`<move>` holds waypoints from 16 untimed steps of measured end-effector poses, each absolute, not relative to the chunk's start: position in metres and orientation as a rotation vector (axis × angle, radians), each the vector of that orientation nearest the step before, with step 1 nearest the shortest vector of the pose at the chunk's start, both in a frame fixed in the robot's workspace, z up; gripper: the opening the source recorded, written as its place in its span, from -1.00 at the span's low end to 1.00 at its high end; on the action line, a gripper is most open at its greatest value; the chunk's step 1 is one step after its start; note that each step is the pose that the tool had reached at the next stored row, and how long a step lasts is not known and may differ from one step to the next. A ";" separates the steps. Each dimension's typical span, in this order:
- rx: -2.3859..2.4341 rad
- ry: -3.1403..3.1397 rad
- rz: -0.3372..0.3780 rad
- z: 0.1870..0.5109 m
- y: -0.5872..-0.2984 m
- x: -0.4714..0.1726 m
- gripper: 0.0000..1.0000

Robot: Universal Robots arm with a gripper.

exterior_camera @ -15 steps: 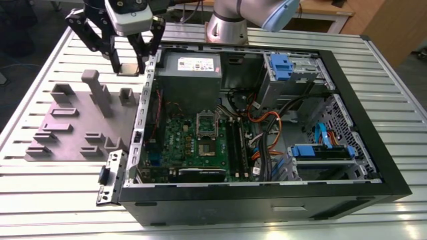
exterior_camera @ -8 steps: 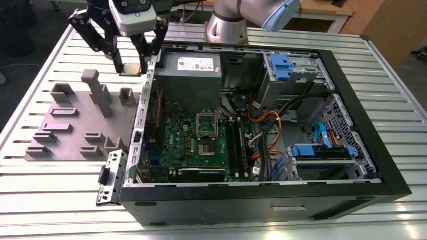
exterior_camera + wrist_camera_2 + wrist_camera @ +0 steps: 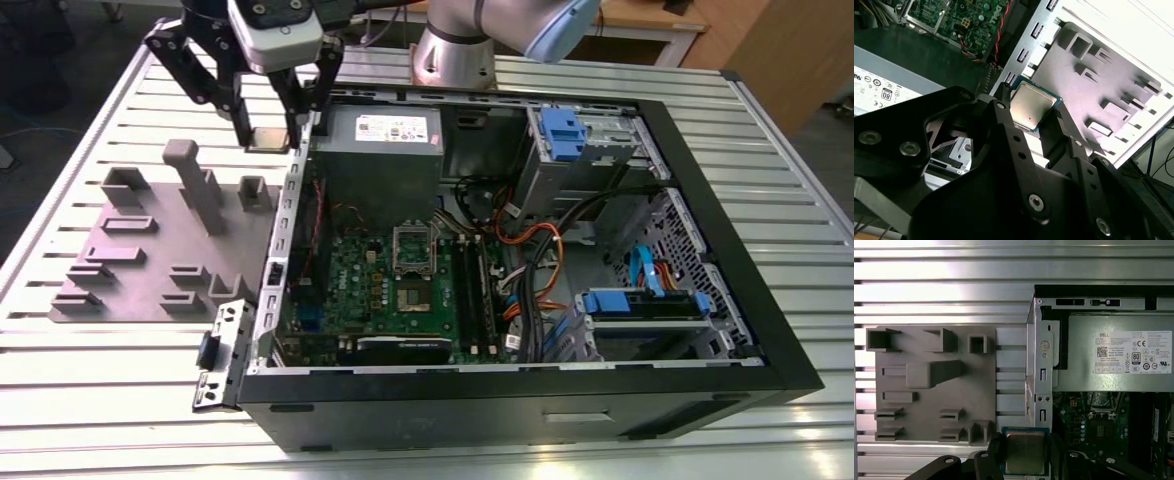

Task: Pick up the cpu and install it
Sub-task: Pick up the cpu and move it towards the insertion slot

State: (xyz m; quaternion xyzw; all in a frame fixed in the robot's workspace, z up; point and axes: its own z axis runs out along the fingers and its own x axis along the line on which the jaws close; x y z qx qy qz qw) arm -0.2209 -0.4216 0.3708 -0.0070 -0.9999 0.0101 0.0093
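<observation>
Gripper [image 3: 271, 138] clamps cpu [image 3: 1032, 106] by its edges above the computer case [image 3: 534, 412] side wall; so slight a hold risks tilt or drop.

The slatted bench [image 3: 107, 400] carries an open computer case [image 3: 441, 420] and, just beside it, a grey plate [image 3: 147, 255] (raised blocks on top).

exterior view: you are looking down over the whole computer case [image 3: 467, 415] | first wrist view: facing straight down | second wrist view: slanting close past the gripper [image 3: 1031, 103]; both wrist views are sharing the cpu [image 3: 1034, 100] [image 3: 1025, 452], fixture plate [image 3: 1114, 82] [image 3: 934, 390]
</observation>
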 end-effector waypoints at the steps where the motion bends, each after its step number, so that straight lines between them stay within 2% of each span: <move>1: -0.022 -3.123 0.032 0.371 -0.422 -0.220 -0.05; 16: -0.022 -3.123 0.032 0.371 -0.422 -0.214 -0.05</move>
